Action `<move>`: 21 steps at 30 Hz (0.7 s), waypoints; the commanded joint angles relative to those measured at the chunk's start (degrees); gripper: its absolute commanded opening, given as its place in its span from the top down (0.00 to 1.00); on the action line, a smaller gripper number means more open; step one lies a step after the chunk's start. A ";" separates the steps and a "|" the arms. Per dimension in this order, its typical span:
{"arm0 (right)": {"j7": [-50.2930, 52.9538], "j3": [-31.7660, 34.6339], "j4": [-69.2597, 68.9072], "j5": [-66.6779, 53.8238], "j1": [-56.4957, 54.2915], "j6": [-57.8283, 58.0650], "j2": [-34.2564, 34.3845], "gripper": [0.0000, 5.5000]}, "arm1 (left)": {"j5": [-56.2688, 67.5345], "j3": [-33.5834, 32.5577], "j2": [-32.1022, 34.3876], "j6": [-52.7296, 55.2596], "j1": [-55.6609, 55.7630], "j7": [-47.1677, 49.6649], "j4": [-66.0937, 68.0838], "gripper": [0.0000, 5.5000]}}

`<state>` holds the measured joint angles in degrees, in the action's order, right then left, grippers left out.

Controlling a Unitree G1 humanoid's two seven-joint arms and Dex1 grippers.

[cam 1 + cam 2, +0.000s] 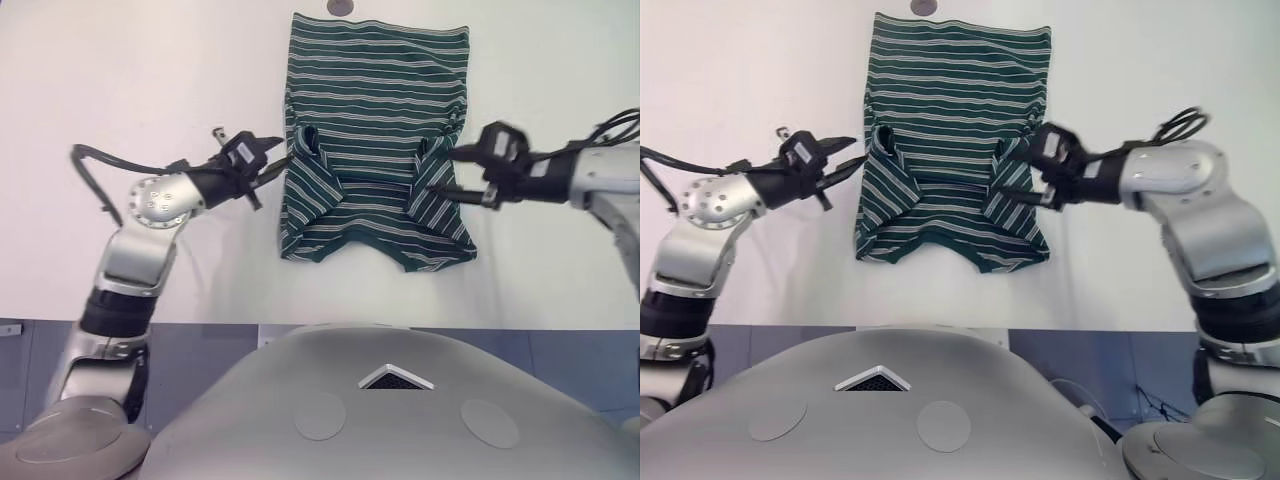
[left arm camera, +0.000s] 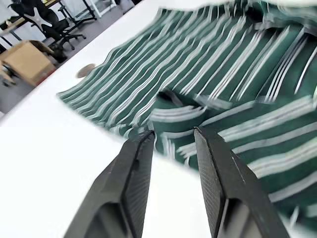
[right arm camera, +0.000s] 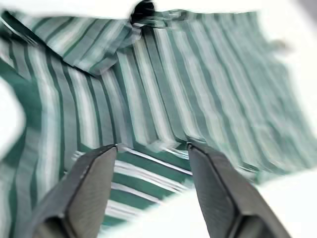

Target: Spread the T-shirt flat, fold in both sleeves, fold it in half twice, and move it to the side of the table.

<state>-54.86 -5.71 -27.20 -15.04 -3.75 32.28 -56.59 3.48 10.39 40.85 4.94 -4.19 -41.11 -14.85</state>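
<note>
A: Room beside the T-shirt point(image 1: 375, 110)?
B: Wide table point(image 1: 130, 80) surface each side. Left gripper point(image 1: 283, 160) and right gripper point(image 1: 437, 171) crowd the folded sleeves. Small disc point(image 1: 340, 7) sits just beyond the far hem.

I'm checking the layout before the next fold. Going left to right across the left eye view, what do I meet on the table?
First the left tool → T-shirt, both sleeves folded in → right tool.

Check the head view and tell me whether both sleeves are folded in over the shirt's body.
Yes, on the T-shirt the left sleeve and the right sleeve both lie turned inward across the striped body.
</note>
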 commanded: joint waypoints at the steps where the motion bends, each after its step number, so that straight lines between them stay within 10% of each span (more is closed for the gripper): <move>1: -2.81 4.64 8.67 9.15 12.40 -27.64 -5.77 0.52 | -10.48 1.29 12.76 -23.63 -5.72 -5.84 6.57 0.61; 15: 11.16 -0.66 22.73 34.72 25.96 -74.15 -1.36 0.52 | -19.36 8.86 11.02 -49.85 -0.83 -5.37 19.16 0.60; 21: 13.74 -5.62 26.23 43.42 24.64 -78.06 -1.44 0.76 | -30.59 12.87 9.76 -57.10 3.91 -2.30 24.11 0.60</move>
<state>-39.00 -7.21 -3.64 22.39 19.58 -46.98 -57.92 -20.04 20.60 50.70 -52.01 -0.40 -42.41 6.02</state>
